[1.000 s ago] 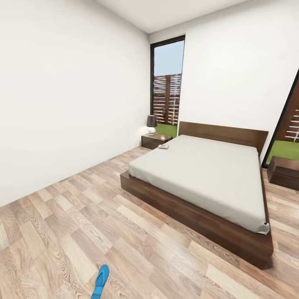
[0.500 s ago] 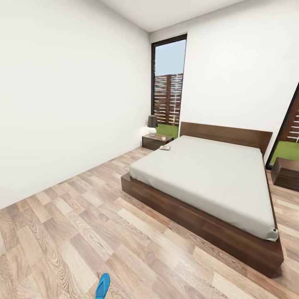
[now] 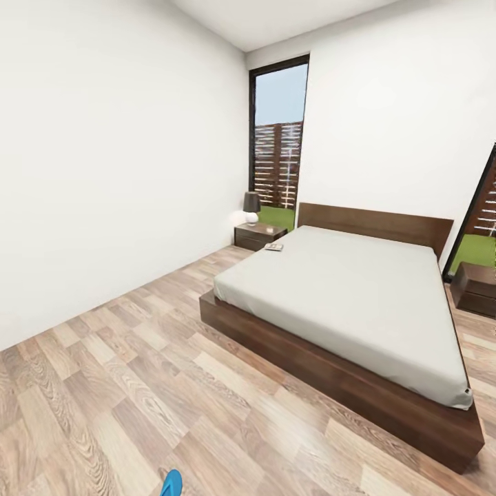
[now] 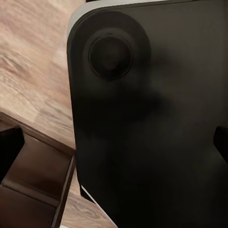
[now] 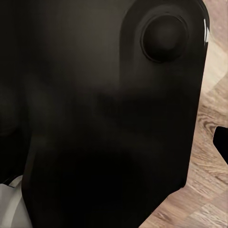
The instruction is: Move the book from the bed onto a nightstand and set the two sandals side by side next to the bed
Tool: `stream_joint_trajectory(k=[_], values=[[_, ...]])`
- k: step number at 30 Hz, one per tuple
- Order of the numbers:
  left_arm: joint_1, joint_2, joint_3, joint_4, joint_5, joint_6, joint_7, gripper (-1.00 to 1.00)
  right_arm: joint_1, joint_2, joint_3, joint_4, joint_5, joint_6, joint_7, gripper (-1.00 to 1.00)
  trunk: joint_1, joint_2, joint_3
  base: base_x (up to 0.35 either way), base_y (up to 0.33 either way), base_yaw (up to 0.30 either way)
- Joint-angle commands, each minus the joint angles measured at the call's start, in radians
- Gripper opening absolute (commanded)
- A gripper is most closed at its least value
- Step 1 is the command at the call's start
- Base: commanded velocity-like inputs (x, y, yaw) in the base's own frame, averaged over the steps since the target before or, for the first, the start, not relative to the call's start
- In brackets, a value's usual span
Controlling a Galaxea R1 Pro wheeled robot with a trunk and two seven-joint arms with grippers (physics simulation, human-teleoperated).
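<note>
Lying on the grey bed [image 3: 358, 303], the book [image 3: 273, 246] is seen near a nightstand [image 3: 257, 235]; one blue sandal [image 3: 171, 483] is glimpsed; gripper states cannot be told.

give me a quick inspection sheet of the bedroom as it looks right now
surface: wood-plank floor, light grey mattress on the dark wood bed
job's things: book on the mattress corner nearest the left nightstand; second nightstand at the right edge; one blue sandal on the floor at the bottom edge
clutter: lamp on the left nightstand
end effectors: state cannot be told
cables: nothing seen
surroundings: white walls, tall window showing a slatted fence and grass
</note>
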Motion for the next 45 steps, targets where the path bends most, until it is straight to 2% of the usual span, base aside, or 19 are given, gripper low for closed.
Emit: stream_joint_trajectory(k=[1,38,45], values=[[0.001,0.000,-0.001,-0.005,-0.001,0.008,-0.001,1.00,0.000,0.000,-0.001,0.000,0.000,-0.001,0.000,1.00,0.000,0.000,-0.001,0.162,0.072,-0.070],[0.001,0.002,-0.001,-0.005,-0.001,0.008,-0.001,1.00,-0.001,0.000,0.000,0.000,-0.002,-0.002,0.000,1.00,0.000,0.000,-0.001,0.151,0.066,-0.034],[0.001,0.013,0.001,-0.005,-0.001,0.008,-0.001,1.00,0.000,0.000,0.003,0.000,0.000,-0.001,0.000,1.00,0.000,0.000,-0.001,0.023,0.009,-0.068]])
